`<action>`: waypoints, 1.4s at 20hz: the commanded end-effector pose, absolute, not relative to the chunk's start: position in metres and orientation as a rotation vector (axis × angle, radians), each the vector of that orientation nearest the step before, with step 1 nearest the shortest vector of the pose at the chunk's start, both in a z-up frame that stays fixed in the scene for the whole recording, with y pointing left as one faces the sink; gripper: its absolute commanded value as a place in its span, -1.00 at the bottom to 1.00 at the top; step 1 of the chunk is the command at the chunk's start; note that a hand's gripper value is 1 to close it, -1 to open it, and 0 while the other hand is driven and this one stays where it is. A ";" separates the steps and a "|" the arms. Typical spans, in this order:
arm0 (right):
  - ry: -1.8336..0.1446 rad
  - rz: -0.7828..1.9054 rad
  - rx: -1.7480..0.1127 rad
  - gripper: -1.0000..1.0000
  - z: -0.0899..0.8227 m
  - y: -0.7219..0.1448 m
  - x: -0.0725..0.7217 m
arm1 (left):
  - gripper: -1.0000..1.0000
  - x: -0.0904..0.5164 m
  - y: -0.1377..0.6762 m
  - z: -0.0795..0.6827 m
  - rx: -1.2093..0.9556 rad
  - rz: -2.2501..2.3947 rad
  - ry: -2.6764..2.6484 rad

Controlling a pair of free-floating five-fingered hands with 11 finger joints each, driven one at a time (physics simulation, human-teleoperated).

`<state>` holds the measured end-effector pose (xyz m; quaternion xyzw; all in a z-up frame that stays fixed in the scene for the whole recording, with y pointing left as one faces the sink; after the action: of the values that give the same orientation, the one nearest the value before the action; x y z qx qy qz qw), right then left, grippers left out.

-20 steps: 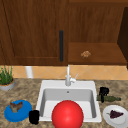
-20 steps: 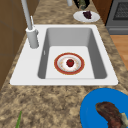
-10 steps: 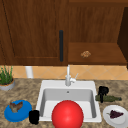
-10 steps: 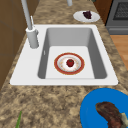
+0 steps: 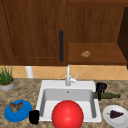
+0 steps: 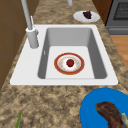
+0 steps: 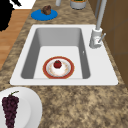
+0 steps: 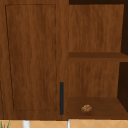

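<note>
Overhead, wood cabinet (image 8: 32, 57) door shut; granite counter (image 6: 50, 102); left hand (image 5: 34, 117), right hand (image 5: 100, 88): grip unclear.

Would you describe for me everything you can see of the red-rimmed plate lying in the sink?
The red-rimmed plate is round, with a broad red-brown rim around a pale, lightly patterned centre, and looks like glazed ceramic. It lies flat on the floor of the white sink basin, about midway between the front wall and the faucet side. A small red fruit, possibly a strawberry, sits at its middle. Nothing else touches it, and it looks whole and dry.
</note>
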<state>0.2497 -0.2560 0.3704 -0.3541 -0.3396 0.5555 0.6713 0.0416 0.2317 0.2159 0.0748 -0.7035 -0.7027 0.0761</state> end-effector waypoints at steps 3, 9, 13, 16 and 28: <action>-0.780 1.243 -0.783 1.00 0.418 -0.252 0.223 | 0.00 0.042 0.232 0.216 0.224 -2.107 -2.109; -0.778 1.242 -0.782 1.00 0.466 -0.250 0.194 | 0.00 0.042 0.232 0.216 0.224 -2.107 -2.109; -0.776 1.243 -0.785 1.00 0.498 -0.245 0.177 | 0.00 0.042 0.232 0.216 0.224 -2.107 -2.109; -0.774 1.244 -0.784 1.00 0.522 -0.241 0.166 | 0.00 0.042 0.232 0.216 0.224 -2.107 -2.109; -0.758 1.257 -0.802 1.00 0.618 -0.225 0.141 | 0.00 0.042 0.232 0.216 0.224 -2.107 -2.109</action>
<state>0.1428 -0.2311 0.5946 -0.3487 -0.3420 0.5542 0.6740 0.0416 0.2317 0.2159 0.0748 -0.7035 -0.7027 0.0761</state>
